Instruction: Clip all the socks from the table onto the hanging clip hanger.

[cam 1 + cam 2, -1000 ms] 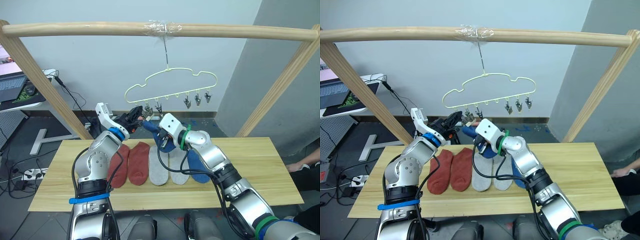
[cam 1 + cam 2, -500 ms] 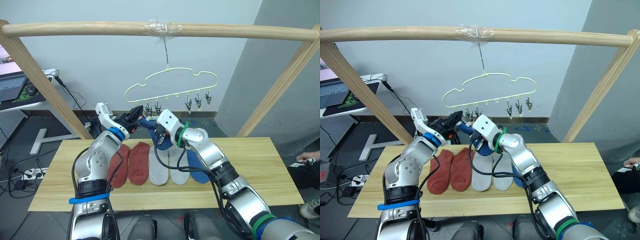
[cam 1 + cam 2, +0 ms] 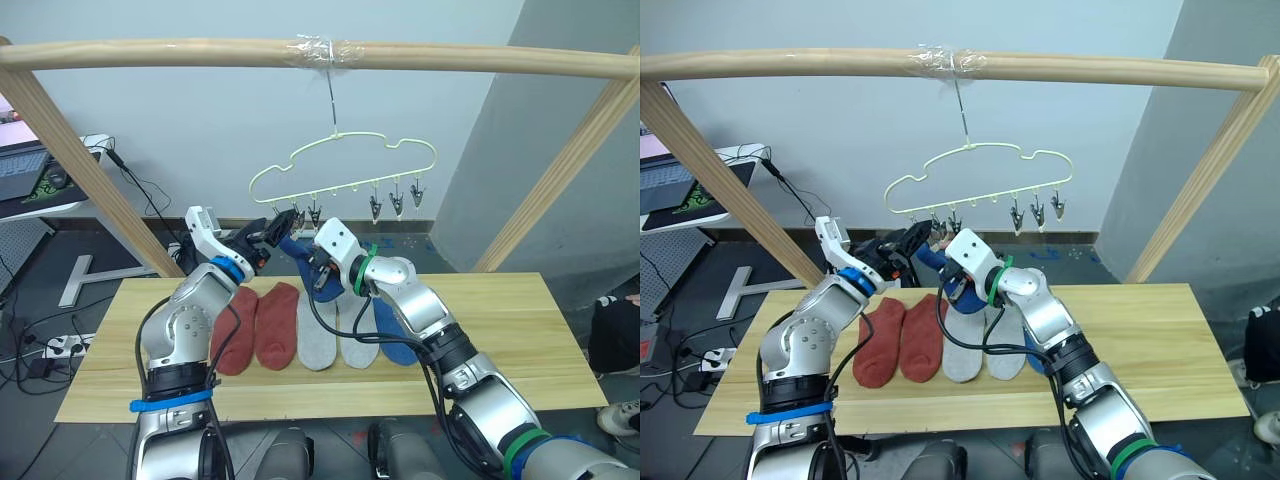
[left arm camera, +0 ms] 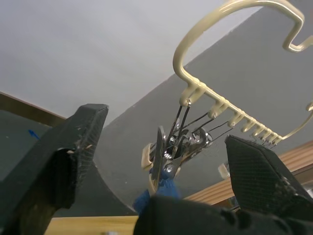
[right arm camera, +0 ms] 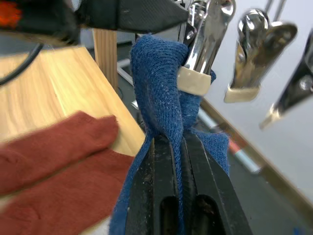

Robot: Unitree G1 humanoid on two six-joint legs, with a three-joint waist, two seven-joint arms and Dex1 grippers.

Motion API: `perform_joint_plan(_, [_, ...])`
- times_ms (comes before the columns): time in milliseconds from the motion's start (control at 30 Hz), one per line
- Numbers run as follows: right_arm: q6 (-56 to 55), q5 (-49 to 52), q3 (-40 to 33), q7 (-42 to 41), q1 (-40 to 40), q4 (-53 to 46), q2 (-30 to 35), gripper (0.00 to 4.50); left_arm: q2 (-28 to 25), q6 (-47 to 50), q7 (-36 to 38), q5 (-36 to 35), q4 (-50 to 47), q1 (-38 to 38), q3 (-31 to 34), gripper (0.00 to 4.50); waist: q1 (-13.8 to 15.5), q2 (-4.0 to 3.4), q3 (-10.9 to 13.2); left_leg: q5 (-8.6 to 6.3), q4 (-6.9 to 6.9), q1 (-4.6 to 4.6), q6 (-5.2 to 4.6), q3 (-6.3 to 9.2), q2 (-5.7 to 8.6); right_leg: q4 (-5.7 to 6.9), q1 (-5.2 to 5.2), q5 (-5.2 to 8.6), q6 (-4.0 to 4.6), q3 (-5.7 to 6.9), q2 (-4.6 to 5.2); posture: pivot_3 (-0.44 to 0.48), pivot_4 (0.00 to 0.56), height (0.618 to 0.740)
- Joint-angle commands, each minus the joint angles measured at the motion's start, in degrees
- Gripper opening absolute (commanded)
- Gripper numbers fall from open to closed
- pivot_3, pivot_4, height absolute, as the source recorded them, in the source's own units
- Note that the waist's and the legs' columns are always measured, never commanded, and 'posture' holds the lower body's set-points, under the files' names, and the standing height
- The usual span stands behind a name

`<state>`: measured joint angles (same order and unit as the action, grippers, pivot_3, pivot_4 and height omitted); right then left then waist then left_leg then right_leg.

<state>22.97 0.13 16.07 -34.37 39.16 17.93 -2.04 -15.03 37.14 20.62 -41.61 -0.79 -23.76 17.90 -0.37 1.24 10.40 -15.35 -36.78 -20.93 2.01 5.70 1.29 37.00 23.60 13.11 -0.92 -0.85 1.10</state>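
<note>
Five socks (image 3: 318,330) on table (image 3: 500,340), blue sock (image 5: 161,98) at clip (image 5: 203,44).

Clip hanger (image 3: 343,170) hangs at 12 o'clock above the table (image 3: 500,340), five socks (image 3: 318,332) in a row on the table below it, sixth sock (image 3: 298,252) raised to the hanger's 9 o'clock-end clip (image 4: 164,156).

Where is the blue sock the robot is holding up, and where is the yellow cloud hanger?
blue sock (image 5: 161,93), right wrist view, on its knit fold beside the clip.
clip hanger (image 3: 345,137), left eye view, on its top wire.
</note>
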Motion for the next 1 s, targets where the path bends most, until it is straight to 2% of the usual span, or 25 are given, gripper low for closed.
perform_joint_plan(33, [4.3, 4.3, -1.7, -1.3, 0.1, -4.7, -1.3, 0.51, -2.0, 0.7, 0.7, -1.9, -3.4, 0.6, 1.9, 4.5, 0.1, -0.03, 0.1, 0.0, 0.0, -0.02, 0.0, 0.02, 0.0, -0.01, 0.0, 0.0, 0.0, 0.02, 0.0, 0.071, 0.169, 0.74])
perform_joint_plan(100, [5.7, 5.3, -1.8, -1.5, 0.0, -5.5, -1.2, 0.95, -2.7, 1.2, 1.0, -2.4, -3.8, 1.1, 2.4, 4.5, 0.1, -0.04, 0.1, 0.0, 0.0, -0.04, 0.0, 0.03, 0.01, -0.03, 0.01, 0.01, 0.0, 0.02, 0.01, 0.071, 0.169, 0.74])
perform_joint_plan(433, [8.6, 7.7, -1.3, -2.3, -0.9, -7.8, 0.5, 4.46, -4.4, 4.2, 1.4, -5.9, -9.7, 5.0, 2.7, 4.5, 0.2, -0.04, 0.2, -0.01, 0.01, -0.07, 0.01, 0.03, 0.03, -0.04, 0.03, 0.15, -0.21, 0.04, 0.05, 0.085, 0.172, 0.74])
perform_joint_plan(633, [8.8, 8.2, -1.1, -2.5, -1.6, -8.3, 1.3, 4.46, -4.8, 3.5, 1.5, -5.1, -10.4, 5.4, 1.9, 4.5, 0.2, -0.05, 0.2, -0.01, 0.01, -0.07, 0.01, 0.02, 0.02, -0.04, 0.03, 0.17, -0.2, 0.04, 0.04, 0.085, 0.172, 0.74])
perform_joint_plan(700, [6.8, 6.2, -1.1, -1.0, -2.8, -9.5, 3.5, 4.46, -4.7, 0.8, 2.5, -1.9, -12.1, 6.3, -0.8, 4.5, 0.2, -0.05, 0.2, -0.01, 0.01, -0.07, 0.01, 0.01, 0.02, -0.04, 0.03, 0.17, -0.2, 0.03, 0.04, 0.09, 0.17, 0.74])
perform_joint_plan(900, [5.5, 10.7, -4.6, -6.4, -7.7, -18.2, 11.4, 4.46, -6.1, -10.2, 5.2, 10.6, -14.8, 7.2, -9.9, 4.5, 0.9, -0.05, 0.3, -0.04, 0.01, -0.17, 0.06, -0.02, 0.1, -0.15, 0.04, 0.18, -0.2, 0.0, 0.09, 0.09, 0.17, 0.74])
perform_joint_plan(1000, [4.1, 13.2, -8.0, -7.8, -8.9, -20.9, 14.2, 4.5, -3.9, -13.2, 4.7, 12.6, -15.1, 7.6, -11.9, 3.92, 0.7, -0.07, 0.3, -0.04, 0.02, -0.17, 0.06, -0.03, 0.04, -0.13, 0.08, 0.19, -0.19, 0.0, 0.07, 0.077, 0.164, 0.74])
